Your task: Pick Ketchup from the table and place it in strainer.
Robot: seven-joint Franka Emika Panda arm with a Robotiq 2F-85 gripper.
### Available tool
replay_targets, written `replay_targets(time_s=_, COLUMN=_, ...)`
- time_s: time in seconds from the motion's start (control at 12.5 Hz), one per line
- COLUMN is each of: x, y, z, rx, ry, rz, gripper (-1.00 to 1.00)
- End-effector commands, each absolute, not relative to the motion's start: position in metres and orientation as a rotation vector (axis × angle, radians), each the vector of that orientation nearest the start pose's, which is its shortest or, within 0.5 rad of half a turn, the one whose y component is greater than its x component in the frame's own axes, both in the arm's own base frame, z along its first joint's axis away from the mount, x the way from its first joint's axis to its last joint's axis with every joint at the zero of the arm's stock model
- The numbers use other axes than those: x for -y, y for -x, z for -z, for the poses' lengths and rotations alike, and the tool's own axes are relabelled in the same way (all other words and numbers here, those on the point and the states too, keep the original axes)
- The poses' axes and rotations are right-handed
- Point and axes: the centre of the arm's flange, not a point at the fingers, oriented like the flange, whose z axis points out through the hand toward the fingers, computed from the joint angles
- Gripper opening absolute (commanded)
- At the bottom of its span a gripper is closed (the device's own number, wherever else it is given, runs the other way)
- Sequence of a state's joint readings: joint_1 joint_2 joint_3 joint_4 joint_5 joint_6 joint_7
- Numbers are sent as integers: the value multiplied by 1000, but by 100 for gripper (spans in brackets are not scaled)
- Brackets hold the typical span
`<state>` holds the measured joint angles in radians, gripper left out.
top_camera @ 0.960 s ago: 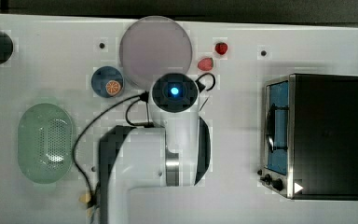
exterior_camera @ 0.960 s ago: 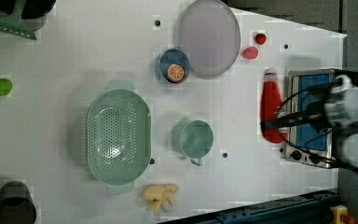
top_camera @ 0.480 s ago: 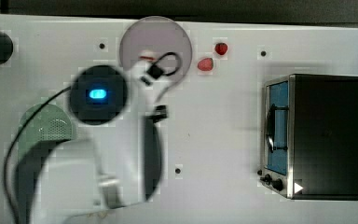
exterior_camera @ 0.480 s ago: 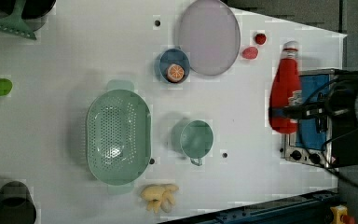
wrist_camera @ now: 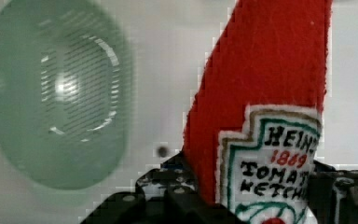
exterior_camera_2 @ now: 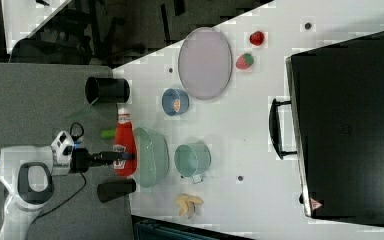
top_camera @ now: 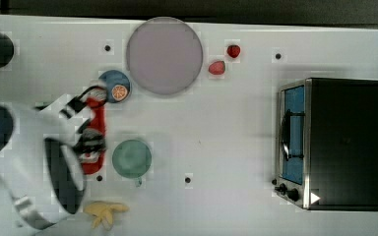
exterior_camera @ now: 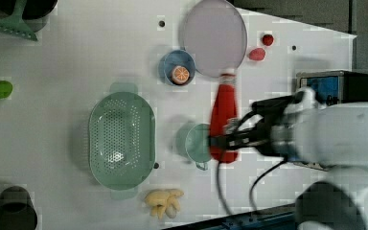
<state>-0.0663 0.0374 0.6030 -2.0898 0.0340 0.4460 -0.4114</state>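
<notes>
One Ketchup [exterior_camera: 223, 115] bottle, one strainer [exterior_camera: 120, 139], one green cup [exterior_camera: 195, 143], one lilac plate [exterior_camera: 214, 37], two strawberry pieces. Arm reaches level over the desk [exterior_camera: 76, 57]; pincer [exterior_camera: 219, 142] pinching Ketchup near its base, aloft, in front of the green cup's right side in the left view.

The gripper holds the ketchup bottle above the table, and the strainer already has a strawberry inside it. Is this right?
Not quite. The gripper does hold the ketchup bottle above the table, but the strainer is empty, as the left view shows. The strawberry pieces lie beside the lilac plate.

Ketchup [wrist_camera: 265, 93] — cap cut off by wrist view's edge.
</notes>
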Motion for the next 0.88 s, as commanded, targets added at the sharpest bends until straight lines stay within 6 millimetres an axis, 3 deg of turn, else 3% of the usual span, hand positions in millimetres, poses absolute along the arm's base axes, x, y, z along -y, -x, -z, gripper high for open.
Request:
replay_targets(time_s=0.08, x=-324, y=-452, z=-388, rx=-7, ry=3082, rz=-126, gripper=24)
replay_targets(time_s=0.32, x=-368, y=-442, z=-344, rx=-78, ry=2976, rz=-129, gripper=24)
replay_targets(time_s=0.48, x=-386, y=-438, z=-314, rx=-161, ry=2918, rz=-123, gripper=24)
replay_targets(time_s=0.56, x=-391, y=-436, z=-301, rx=-197, ry=2902, rz=-118, gripper=32)
replay_targets(time_s=0.72, x=-392, y=-432, z=-277, rx=-226, ry=2898, rz=-132, gripper=74)
replay_targets(time_s=0.8, x=-393, y=-432, z=-272, rx=-217, ry=2901, rz=-137, gripper=96)
replay_targets(time_s=0.88, x=-393, y=-432, z=-274, rx=-216, ry=2900, rz=-134, gripper=100)
